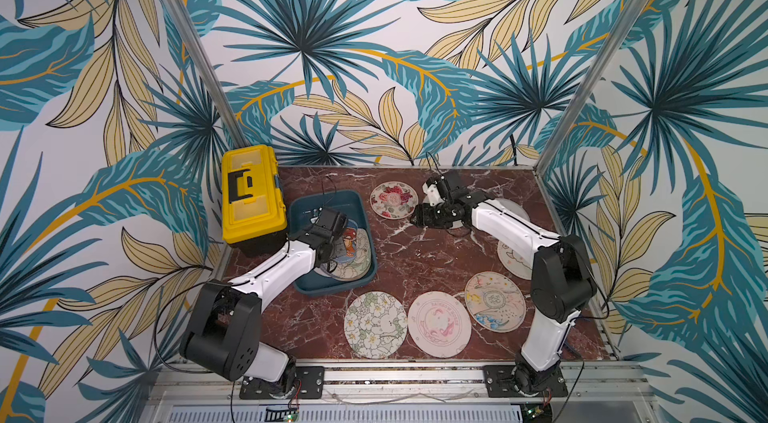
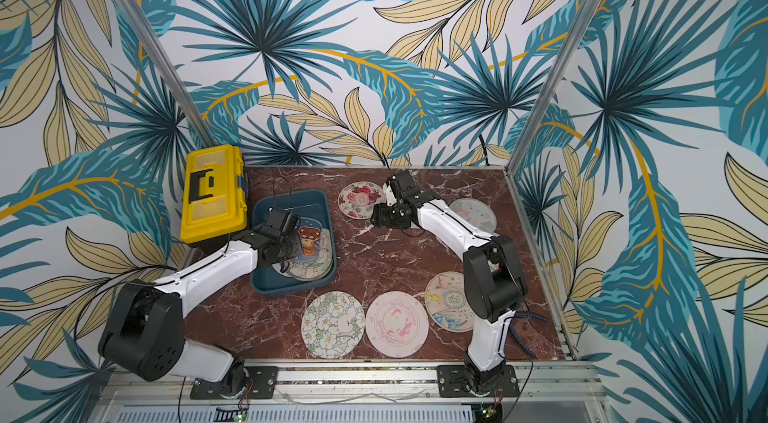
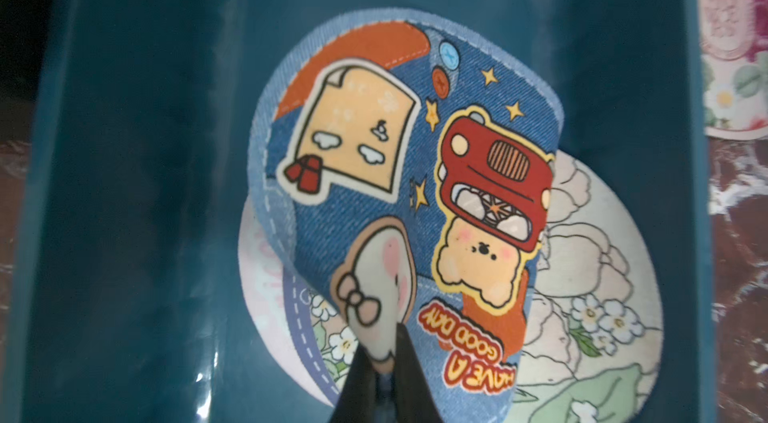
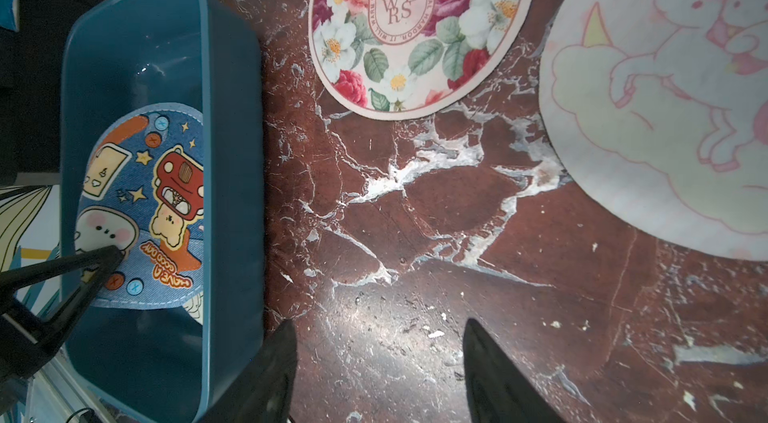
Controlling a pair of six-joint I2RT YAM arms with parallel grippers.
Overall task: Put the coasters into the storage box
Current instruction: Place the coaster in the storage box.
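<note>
The left gripper is seen clamped on the rim of the blue coaster. The coaster is bent upward at the pinched edge, while its far part lies inside the storage box. Its print, a bear in a red car and the words "HAVE A GOOD DAY", is made out only in the wrist views. In both top views much of it is covered by the left arm. Beneath it in the box, a floral coaster and the edge of a pale pink coaster are shown by the left wrist view.

The right gripper is held with its jaws spread wide and nothing between them, above the bare marble table. Near it, the rose coaster and the unicorn coaster are laid flat on the table, outside the box.

Only from above are the rest seen. Three are set in a row along the front edge: the white-flowered coaster, the pink-ringed coaster and the cream-and-blue coaster. In a top view a half-hidden coaster is found behind the right arm. A closed yellow toolbox is stood just beside the box.
</note>
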